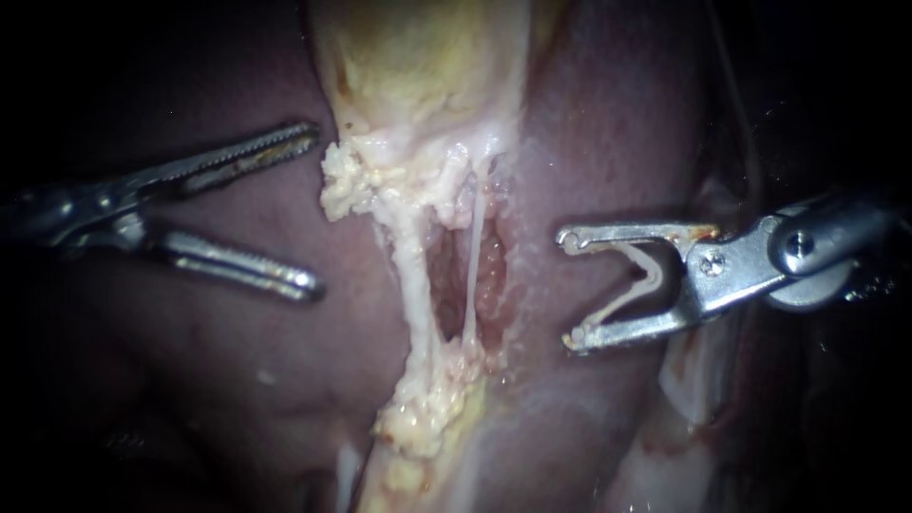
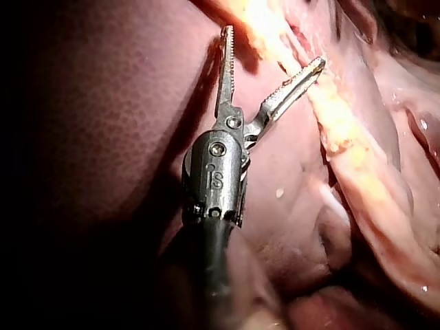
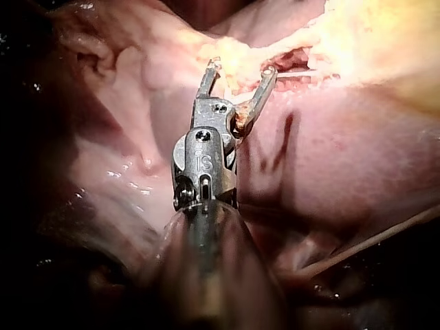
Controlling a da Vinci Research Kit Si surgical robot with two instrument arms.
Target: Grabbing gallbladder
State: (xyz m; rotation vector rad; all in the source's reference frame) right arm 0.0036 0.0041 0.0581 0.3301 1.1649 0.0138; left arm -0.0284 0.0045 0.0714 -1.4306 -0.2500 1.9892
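My left instrument reaches out over the dark red liver, its two toothed jaws spread wide with nothing between them. Both tips lie close by a pale yellow band of tissue at the far side — contact cannot be told.

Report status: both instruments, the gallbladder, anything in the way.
Left instrument open, gripping nothing, beside the gallbladder. Right instrument holding a pale clip between its jaws. Gallbladder not yet grasped; nothing seen blocking the left jaws.
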